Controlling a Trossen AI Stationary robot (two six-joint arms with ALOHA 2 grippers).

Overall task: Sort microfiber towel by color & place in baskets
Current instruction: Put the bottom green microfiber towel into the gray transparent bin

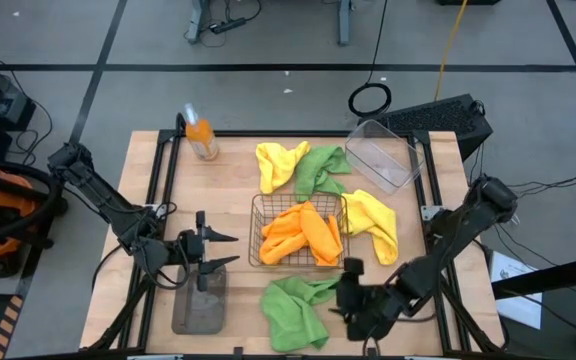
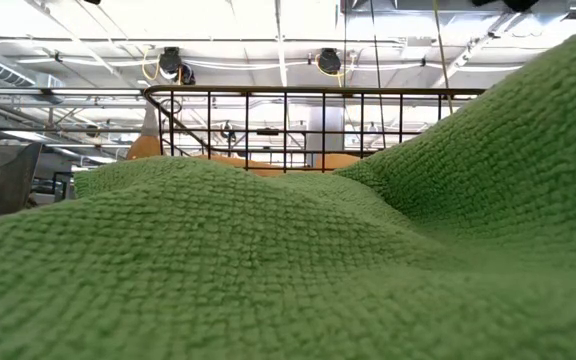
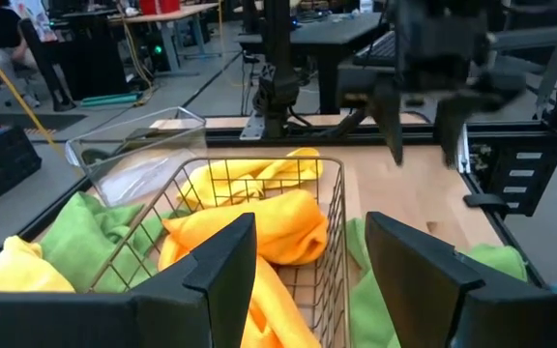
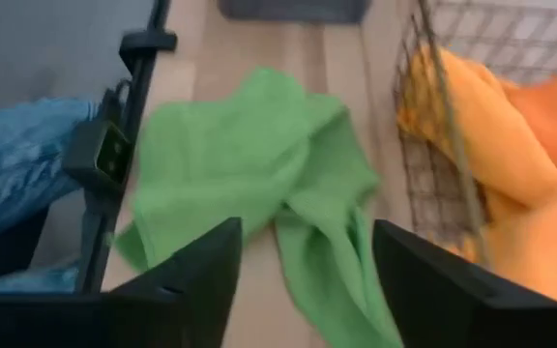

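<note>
High view: right claw (image 1: 340, 297) parted, empty, above green towel (image 1: 293, 310) at 6 o'clock of wire basket (image 1: 254, 232) (orange towels (image 1: 303, 234) inside); may snag it. Left claw (image 1: 230, 250) half-open, idle.

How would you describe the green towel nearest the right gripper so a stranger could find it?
Start at the wire-mesh basket holding orange towels mid-table. On the bare wood beside it, near the table's front edge, lies a crumpled green towel. The other green towel lies beyond the basket, between yellow ones.
</note>
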